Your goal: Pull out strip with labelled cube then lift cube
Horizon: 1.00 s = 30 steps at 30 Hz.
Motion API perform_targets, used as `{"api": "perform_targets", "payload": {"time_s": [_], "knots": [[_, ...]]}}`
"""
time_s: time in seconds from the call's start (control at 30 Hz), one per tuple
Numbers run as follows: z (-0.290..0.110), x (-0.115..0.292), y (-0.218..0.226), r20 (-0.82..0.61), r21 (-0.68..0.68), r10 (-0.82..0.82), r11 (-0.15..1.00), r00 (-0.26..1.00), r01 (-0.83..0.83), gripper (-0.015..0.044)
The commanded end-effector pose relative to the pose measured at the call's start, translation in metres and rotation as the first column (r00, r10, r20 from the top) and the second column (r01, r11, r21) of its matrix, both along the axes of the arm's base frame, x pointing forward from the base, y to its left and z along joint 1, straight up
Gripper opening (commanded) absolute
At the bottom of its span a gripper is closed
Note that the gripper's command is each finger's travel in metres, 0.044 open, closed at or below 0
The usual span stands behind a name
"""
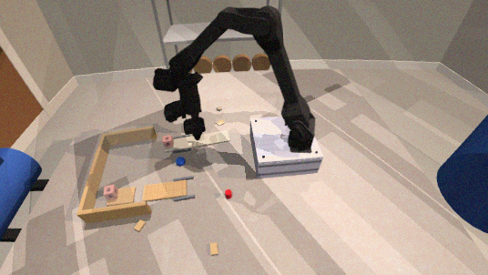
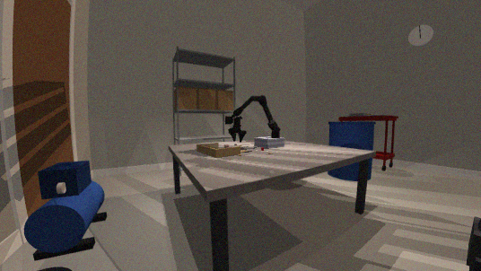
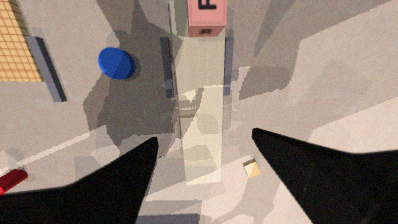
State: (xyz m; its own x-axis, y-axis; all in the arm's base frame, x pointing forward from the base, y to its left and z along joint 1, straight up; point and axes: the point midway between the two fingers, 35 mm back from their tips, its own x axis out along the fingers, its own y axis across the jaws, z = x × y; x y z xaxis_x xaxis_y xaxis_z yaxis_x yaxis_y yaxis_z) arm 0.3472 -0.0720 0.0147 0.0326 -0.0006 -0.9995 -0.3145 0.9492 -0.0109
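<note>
Labelled cube (image 3: 207,17) on pale strip (image 3: 202,125)

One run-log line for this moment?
gripper: open, empty | above pale strip | labelled cube: on strip's far end | cube not grasped

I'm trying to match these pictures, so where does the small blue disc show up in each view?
Top: the blue disc lies left of centre, just below the pale strip and the open tool.
Exterior: too small to make out on the far table.
Wrist: upper left, left of the pale strip.
Shared landmark: the pale strip carrying a pink cube.
</note>
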Motion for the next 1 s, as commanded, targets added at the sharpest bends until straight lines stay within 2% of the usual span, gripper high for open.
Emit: {"api": "perform_targets", "payload": {"time_s": [0.0,0.8,0.97], "knots": [[0.003,0.014,0.004,0.003,-0.002,-0.003,1.000,1.000,0.003,0.0440],[0.020,0.102,0.028,0.010,0.001,-0.003,1.000,1.000,0.003,0.0440],[0.015,0.103,0.028,0.010,0.001,-0.003,1.000,1.000,0.003,0.0309]]}}
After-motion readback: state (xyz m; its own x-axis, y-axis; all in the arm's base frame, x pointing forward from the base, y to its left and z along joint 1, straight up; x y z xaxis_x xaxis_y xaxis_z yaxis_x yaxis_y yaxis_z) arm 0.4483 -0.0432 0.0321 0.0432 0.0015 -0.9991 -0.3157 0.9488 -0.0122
